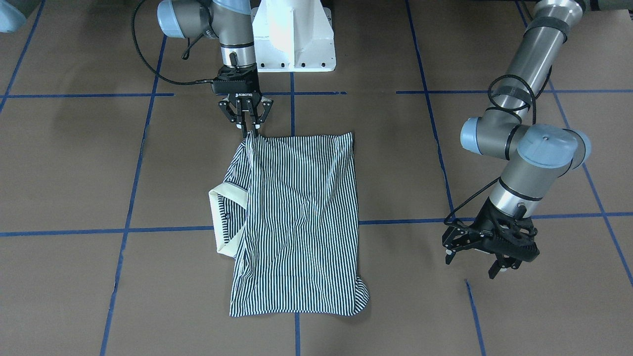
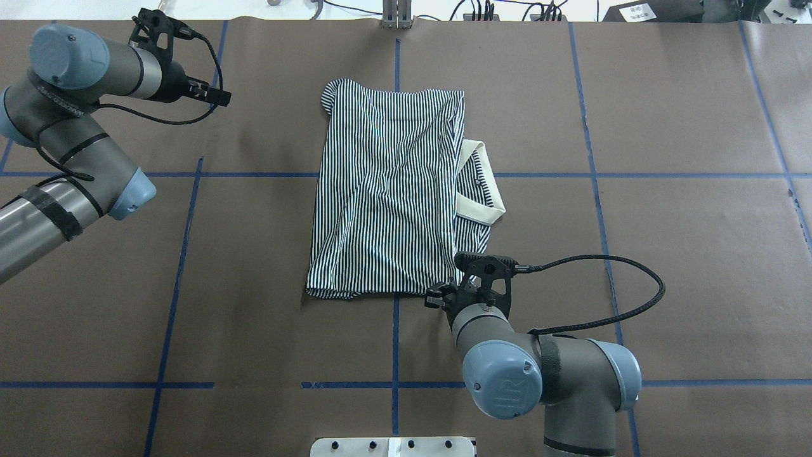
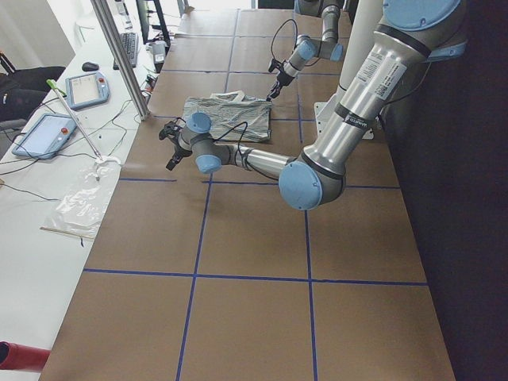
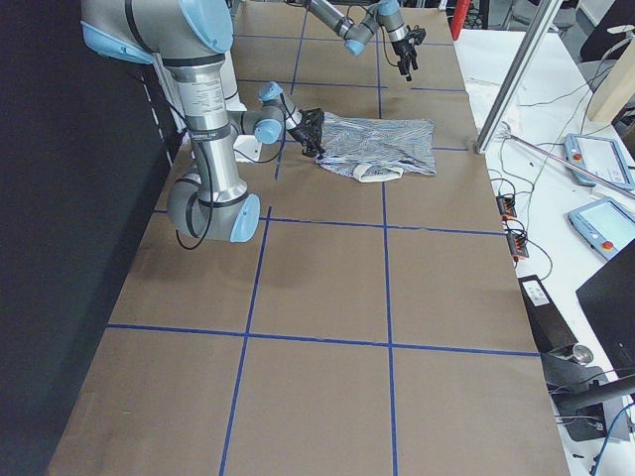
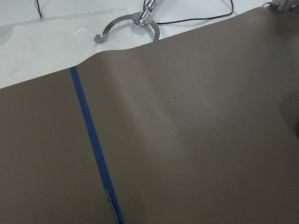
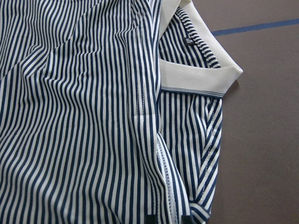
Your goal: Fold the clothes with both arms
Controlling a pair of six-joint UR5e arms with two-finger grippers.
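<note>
From my console I saw brown paper [image 1: 74, 163] covering the table, cut into squares by blue tape lines [image 1: 163, 230]. The white pedestal base [image 1: 293, 39] stood at the robot's edge. On the white side bench [image 3: 24, 262] lay one teach pendant [image 3: 87, 89], a second pendant [image 3: 44, 133] and a clear plastic bag [image 3: 83, 198], near an upright metal post [image 3: 119, 55]. A curved metal clamp [image 5: 126, 25] lay just off the paper.

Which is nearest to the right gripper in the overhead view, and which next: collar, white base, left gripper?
1. Collar, just ahead of it.
2. White base, behind it at the near edge.
3. Left gripper, far off at the far left.
</note>
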